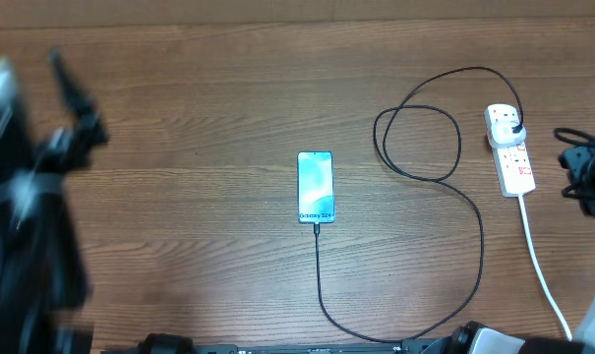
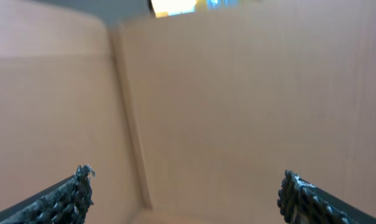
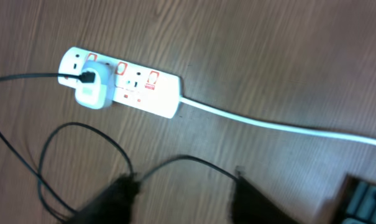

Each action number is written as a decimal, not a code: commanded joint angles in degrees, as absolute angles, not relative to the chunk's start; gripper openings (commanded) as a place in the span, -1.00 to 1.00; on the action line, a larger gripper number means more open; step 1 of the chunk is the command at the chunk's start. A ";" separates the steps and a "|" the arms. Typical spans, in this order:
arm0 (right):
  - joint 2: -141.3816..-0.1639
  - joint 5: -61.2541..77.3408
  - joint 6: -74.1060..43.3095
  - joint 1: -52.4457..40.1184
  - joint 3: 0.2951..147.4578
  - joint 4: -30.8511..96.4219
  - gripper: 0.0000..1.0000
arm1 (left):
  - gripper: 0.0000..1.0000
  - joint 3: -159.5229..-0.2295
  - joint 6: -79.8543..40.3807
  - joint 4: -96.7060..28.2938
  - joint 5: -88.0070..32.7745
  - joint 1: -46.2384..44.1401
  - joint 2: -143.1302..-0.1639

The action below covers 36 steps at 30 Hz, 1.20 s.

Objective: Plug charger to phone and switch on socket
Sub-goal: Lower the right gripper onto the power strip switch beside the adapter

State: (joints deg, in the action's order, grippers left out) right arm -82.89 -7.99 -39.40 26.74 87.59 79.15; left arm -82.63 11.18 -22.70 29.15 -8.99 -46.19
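While the table stretches far out from the socket, the left arm shows as a dark blur at the edge farthest from it. Its wrist view shows the left gripper with jaws spread fully wide, holding nothing, facing a blurred tan surface. The right gripper hangs just beside the socket, on the side away from the phone. In its own view its blurred fingers stand apart with nothing between them, though how wide is hard to tell. A white cord trails from the socket toward the robot. The charger leaves the socket's middle outlet, loops beside it, then sweeps toward the robot and round to the phone, which lies flat and well apart from the socket, screen glowing blue. The cable's tip meets the phone's near short edge, so that step looks done, though the joint is too small to confirm. A white plug already sits in the socket's middle outlet. The red-marked switches are too small to show whether they are on or off. Switching on the socket looks like the step left, likely for the right gripper.
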 commanded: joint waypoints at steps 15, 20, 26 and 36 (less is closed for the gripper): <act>-107.87 11.33 -29.85 29.08 88.25 67.83 -0.92 | 0.99 -69.69 12.25 -17.37 28.45 -3.29 -25.47; -110.83 14.79 -31.70 30.85 90.02 63.86 -0.92 | 0.99 -65.63 12.21 -13.63 26.70 3.01 -25.47; -114.87 16.40 -32.64 31.53 92.73 61.52 -0.92 | 0.99 -61.91 12.21 -12.58 14.00 13.85 -24.97; -119.02 18.55 -34.30 31.53 93.25 57.58 -0.92 | 0.99 -61.17 11.07 -12.80 -4.49 28.62 -24.56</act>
